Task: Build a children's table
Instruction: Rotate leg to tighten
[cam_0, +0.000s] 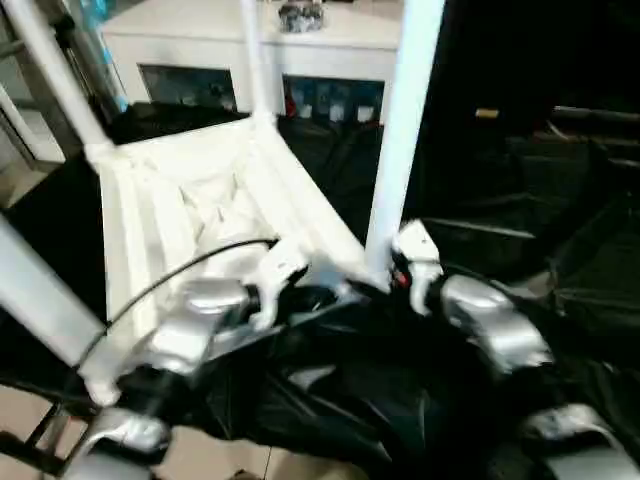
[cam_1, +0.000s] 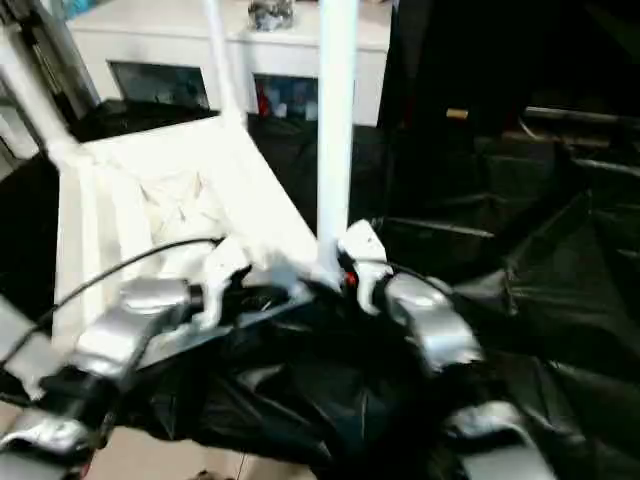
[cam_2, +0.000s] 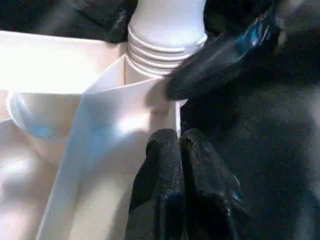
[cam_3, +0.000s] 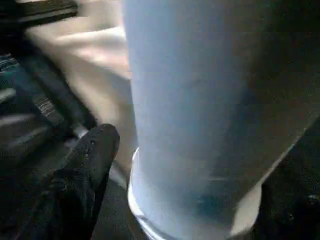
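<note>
**A:** Tabletop, the white ribbed plastic square, is lying upside down at centre-left of the frame on black sheeting. Is that near white tubular leg seating?

**B:** Looks like it. Left gripper is pinched shut against the rim; right gripper is straddling the leg base, grip unclear. I'd be twisting slowly, keeping it upright.

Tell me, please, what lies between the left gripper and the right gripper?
The tabletop's near corner with a leg standing in its socket, seen in the left eye view; left gripper pinches the rim, right gripper beside the leg.

Head cams down on tabletop — wrist cams close-up, same leg.
</note>
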